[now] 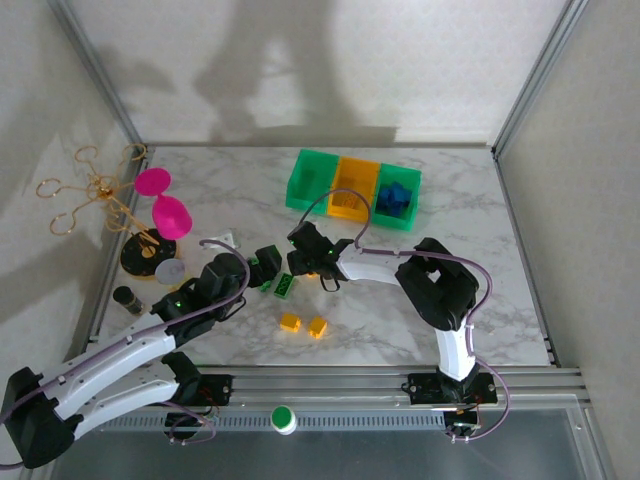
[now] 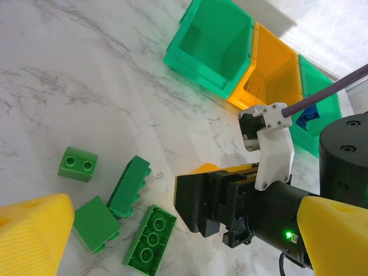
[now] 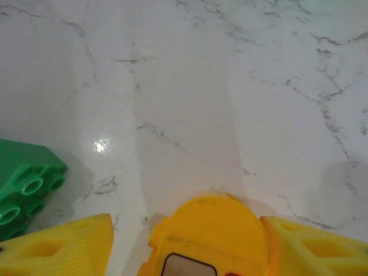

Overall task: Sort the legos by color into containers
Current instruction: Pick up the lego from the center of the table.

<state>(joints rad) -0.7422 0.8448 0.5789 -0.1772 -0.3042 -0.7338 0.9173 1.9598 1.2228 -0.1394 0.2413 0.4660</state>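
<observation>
1. Legos (image 2: 131, 185) in green lie on the surface (image 2: 86, 69) beneath the left fingers (image 2: 34, 236), which gape wide and hold nothing.
2. Two yellow-orange bricks (image 1: 290, 322) lie loose nearer the arm bases.
3. The right fingers (image 3: 57, 247) stand apart around a yellow-orange piece (image 3: 210, 230), with a gap showing at one side. I'd centre and close squarely before lifting.
4. Its place, I judge, is the yellow-orange middle bin (image 1: 356, 162); blue legos (image 1: 397, 197) sit in the rightmost bin (image 1: 412, 190).

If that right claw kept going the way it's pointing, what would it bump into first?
Most likely the bare white marble tabletop. The right gripper aims down at it, nothing between; the green studded plastic brick sits off to one side. How near is unclear.
</observation>
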